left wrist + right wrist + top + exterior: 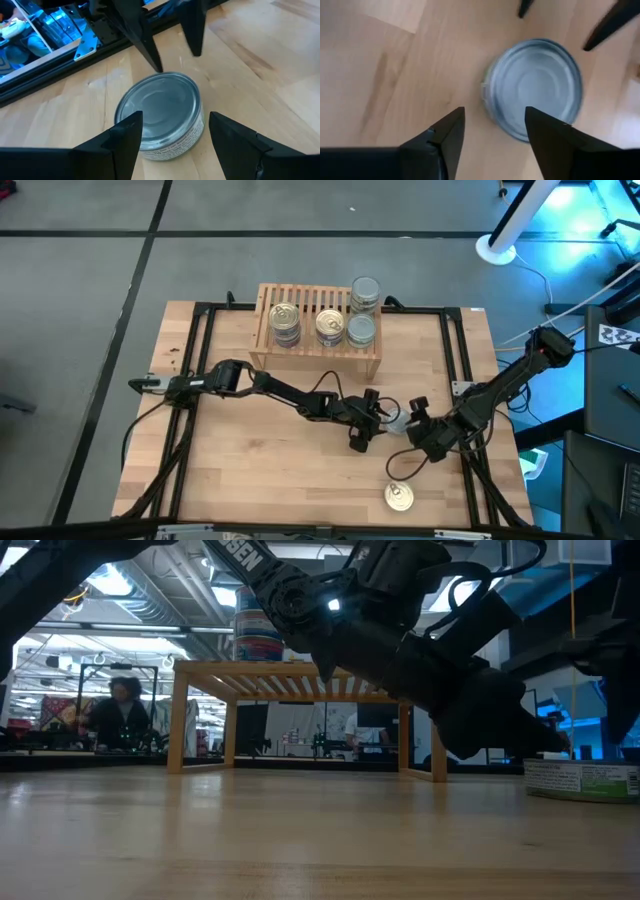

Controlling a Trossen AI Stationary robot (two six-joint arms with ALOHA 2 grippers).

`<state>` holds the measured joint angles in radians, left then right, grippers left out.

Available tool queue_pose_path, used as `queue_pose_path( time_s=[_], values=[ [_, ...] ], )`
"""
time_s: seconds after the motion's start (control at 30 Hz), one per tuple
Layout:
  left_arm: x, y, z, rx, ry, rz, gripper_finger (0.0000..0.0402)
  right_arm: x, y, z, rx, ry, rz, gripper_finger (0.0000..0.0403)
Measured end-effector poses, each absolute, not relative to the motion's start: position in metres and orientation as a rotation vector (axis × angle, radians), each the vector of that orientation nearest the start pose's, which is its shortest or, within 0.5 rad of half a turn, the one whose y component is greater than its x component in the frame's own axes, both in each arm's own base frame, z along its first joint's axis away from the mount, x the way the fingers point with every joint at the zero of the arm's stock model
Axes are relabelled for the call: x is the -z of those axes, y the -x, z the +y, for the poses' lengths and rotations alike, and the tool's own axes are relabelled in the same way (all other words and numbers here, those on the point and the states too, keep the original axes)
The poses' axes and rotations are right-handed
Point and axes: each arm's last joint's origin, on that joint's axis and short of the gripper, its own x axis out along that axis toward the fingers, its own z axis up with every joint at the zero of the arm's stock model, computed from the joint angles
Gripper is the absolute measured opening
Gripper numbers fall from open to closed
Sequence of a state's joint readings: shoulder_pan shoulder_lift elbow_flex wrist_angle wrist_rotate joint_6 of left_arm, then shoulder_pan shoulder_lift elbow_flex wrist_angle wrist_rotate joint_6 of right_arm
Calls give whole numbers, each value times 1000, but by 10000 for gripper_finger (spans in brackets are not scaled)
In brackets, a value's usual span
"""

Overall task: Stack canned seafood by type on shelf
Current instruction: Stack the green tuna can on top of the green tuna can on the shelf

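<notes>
Both grippers down at mid-table, nose to nose over one silver tin (161, 114). Left gripper (172, 137) with jaws wide apart, fingers either side of the tin, not touching it. Right gripper (495, 135) also spread, tin just ahead of its tips, nothing clamped. Looks like a handover on the wood, though which arm is doing what in it cannot be told from here.

Tin flat on the table (260, 480), lid up, free of both sets of fingers. Good posture for a side pinch on the low wall.

Shelf (318, 330) at the far edge, already carrying stock: gold tins (285, 320) toward its left and middle, silver tins (364, 292) stacked at its right end. Sorting by lid colour, so the silver tin likely bound for the right-hand stack.

One gold tin (399, 497) near the front edge, well apart from the grippers, not yet shelved.

Person (122, 712) in the room behind, well away.
</notes>
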<state>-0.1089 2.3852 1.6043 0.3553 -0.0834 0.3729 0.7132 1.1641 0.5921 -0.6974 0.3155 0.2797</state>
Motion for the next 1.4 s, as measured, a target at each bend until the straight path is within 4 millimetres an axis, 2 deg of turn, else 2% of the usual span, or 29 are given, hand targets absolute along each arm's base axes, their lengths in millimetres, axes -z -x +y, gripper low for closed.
queue_pose_path(
  time_s=[0.2, 0.37, 1.07, 1.4],
  values=[
    [-115, -513, -54, 100, -388, 415, 225, -168, -143, 111, -156, 396, 1118, 169],
    [-115, -513, -54, 99, -383, 416, 225, -163, -142, 111, -182, 374, 1121, 150],
    [-116, -513, -55, 100, -383, 414, 225, -145, -141, 108, -156, 373, 1065, 144],
    [-116, -513, -55, 100, -383, 414, 225, -134, -146, 110, -84, 449, 1071, 76]
  ],
)
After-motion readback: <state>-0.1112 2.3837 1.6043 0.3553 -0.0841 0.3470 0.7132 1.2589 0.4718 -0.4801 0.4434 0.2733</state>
